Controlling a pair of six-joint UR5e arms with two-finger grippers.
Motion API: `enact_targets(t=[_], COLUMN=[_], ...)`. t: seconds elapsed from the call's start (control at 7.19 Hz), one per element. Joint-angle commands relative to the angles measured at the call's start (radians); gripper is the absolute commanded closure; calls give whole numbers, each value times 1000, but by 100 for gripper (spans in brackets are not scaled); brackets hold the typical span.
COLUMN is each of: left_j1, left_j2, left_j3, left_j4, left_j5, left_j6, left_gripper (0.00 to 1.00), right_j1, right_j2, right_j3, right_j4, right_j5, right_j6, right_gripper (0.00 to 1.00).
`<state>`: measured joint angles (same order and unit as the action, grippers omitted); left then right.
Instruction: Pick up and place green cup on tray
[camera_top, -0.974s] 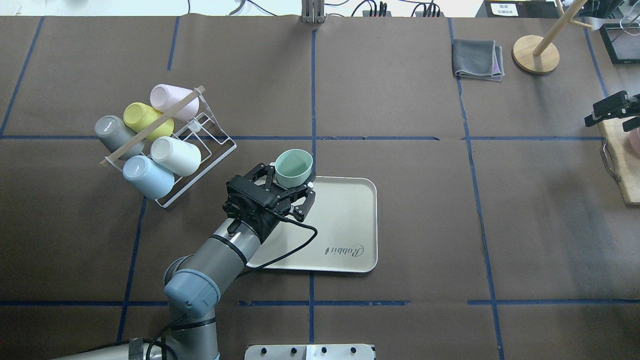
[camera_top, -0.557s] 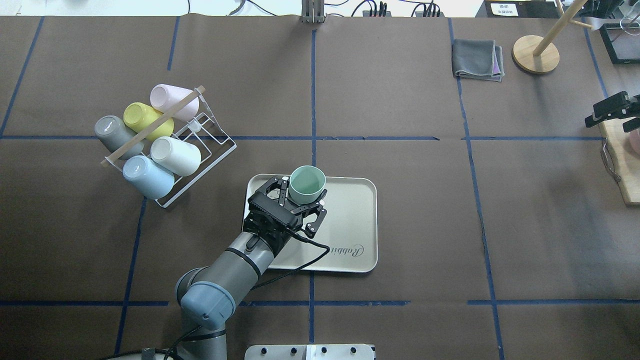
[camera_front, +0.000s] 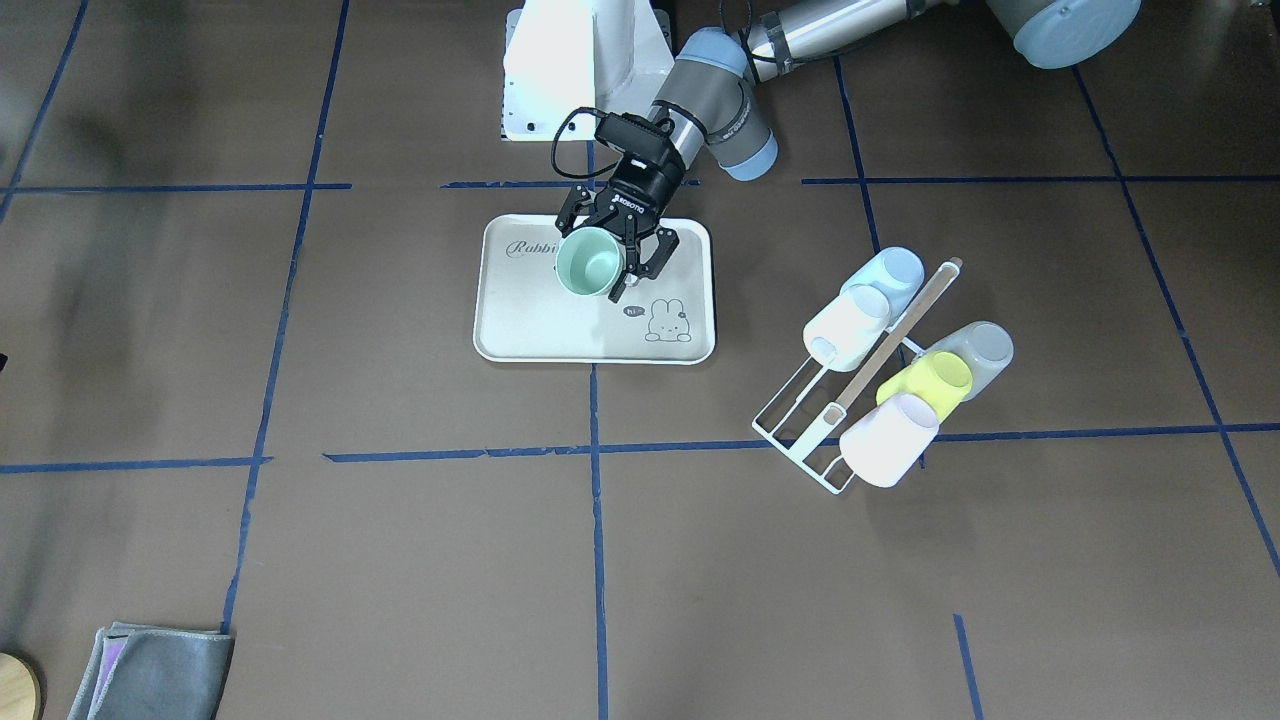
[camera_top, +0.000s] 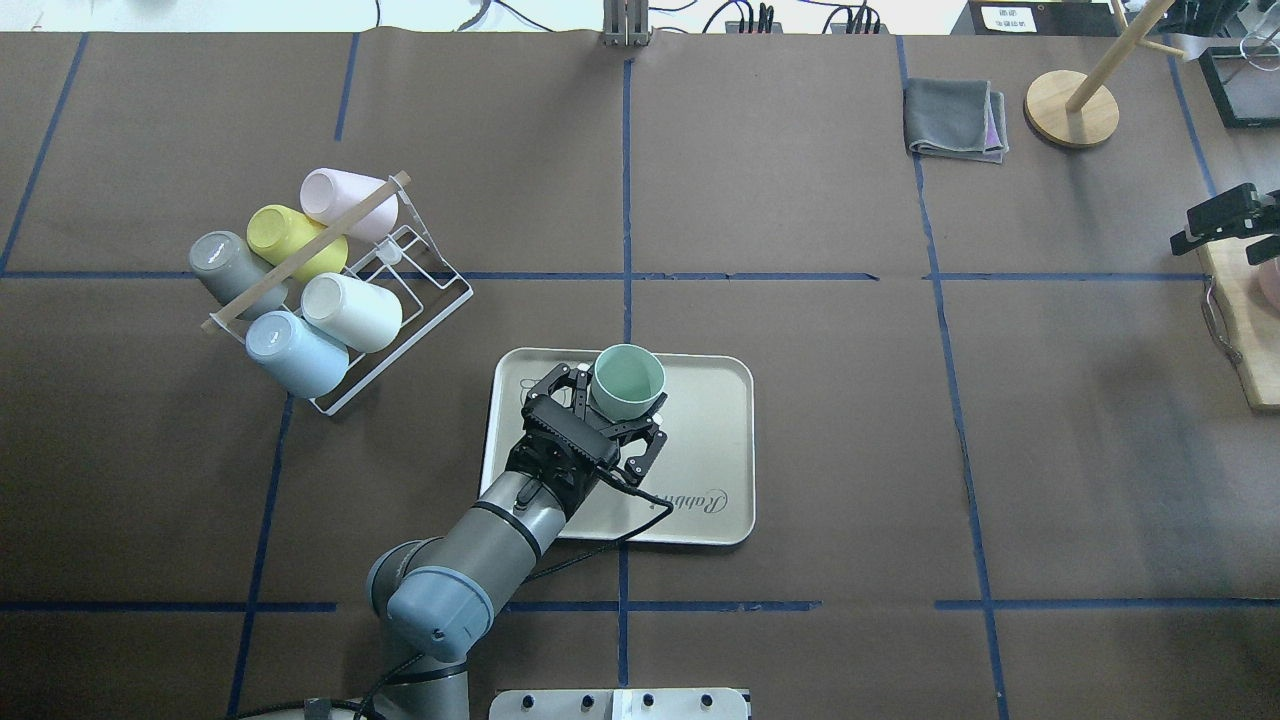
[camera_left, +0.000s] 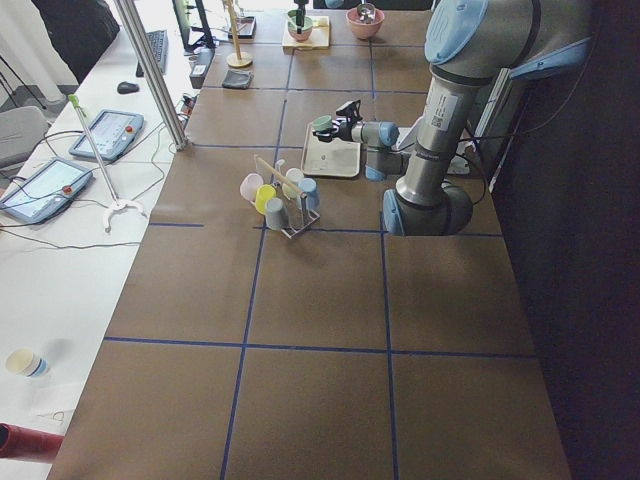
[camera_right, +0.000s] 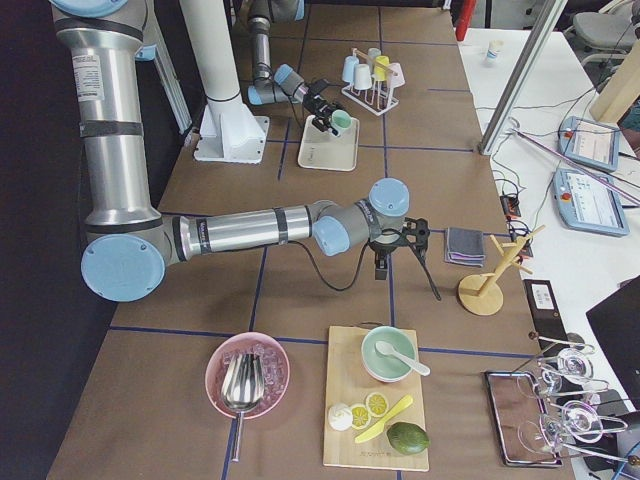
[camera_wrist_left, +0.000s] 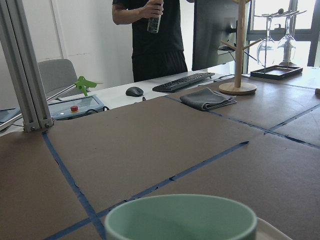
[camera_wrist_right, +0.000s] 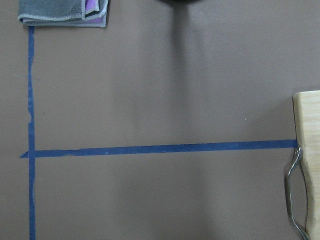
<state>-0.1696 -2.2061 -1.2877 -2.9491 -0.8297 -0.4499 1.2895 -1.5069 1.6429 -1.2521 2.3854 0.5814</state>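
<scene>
The green cup (camera_top: 627, 382) is pale mint, upright, with its mouth up. My left gripper (camera_top: 613, 397) is shut on the green cup's body and holds it over the far half of the cream tray (camera_top: 700, 440). In the front-facing view the cup (camera_front: 588, 262) sits over the tray (camera_front: 530, 320) between the "Rabbit" script and the bunny drawing. I cannot tell whether the cup's base touches the tray. The left wrist view shows the cup's rim (camera_wrist_left: 180, 217) close below. My right gripper (camera_top: 1225, 225) is at the table's far right edge, and its jaws stand open.
A white wire rack (camera_top: 400, 300) with several cups lying on it stands left of the tray. A folded grey cloth (camera_top: 955, 118) and a wooden stand (camera_top: 1072, 108) are at the back right. A wooden board (camera_top: 1240, 330) lies at the right edge.
My left gripper has carried the green cup right and toward the robot, from the tray's far left corner to over the tray. The right arm has not moved.
</scene>
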Motion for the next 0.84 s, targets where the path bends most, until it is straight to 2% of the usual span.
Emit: enact_targets(t=[0.0, 0.42, 0.7], left_j1=[1, 9, 9], left_j2=[0, 5, 8], left_j3=[8, 8, 11], left_j4=[1, 1, 1], left_j5=[0, 1, 1], left_j6=[0, 2, 2], left_gripper=[22, 14, 14], right_j1=[1, 1, -1], right_j2=[1, 1, -1], right_j3=[-2, -5, -5], right_j4=[0, 0, 0], right_j5=[0, 0, 1], right_j6=[0, 0, 0], right_gripper=[0, 0, 0])
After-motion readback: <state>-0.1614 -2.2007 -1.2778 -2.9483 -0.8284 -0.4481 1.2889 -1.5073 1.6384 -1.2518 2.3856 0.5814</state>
